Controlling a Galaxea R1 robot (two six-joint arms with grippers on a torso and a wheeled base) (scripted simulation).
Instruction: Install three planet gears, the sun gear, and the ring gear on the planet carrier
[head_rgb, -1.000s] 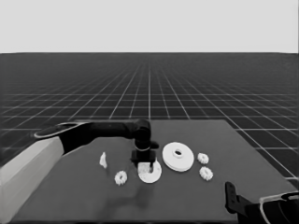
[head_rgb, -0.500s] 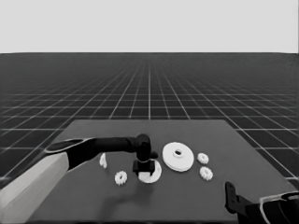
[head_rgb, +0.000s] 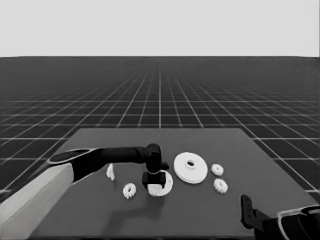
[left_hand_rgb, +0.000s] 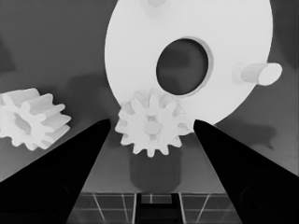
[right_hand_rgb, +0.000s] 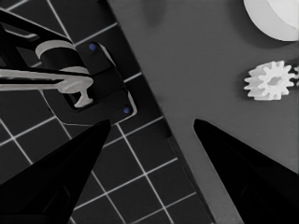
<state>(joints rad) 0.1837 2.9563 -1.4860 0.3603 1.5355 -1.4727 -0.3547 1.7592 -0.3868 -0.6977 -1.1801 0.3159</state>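
The left gripper (left_hand_rgb: 150, 128) is right over the smaller round part (head_rgb: 161, 183), its fingers wide open around a gear (left_hand_rgb: 152, 123) sitting on a peg at the part's near edge, not holding it. Just beside it lies another gear (head_rgb: 129, 190); the larger round part (head_rgb: 190, 167) sits a little farther off, with two gears (head_rgb: 219, 178) past it. One gear looks done, so next the left gripper should lift away and fetch another; the right gripper (right_hand_rgb: 149, 123) waits open at the table's near corner.

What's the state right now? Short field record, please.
left gripper: open, over the smaller round part, a gear between its fingers, not gripped
gear: sits on a peg at that part's edge
right gripper: open, parked at table corner
larger round part: on table, right of the smaller
loose gears: one left, two right
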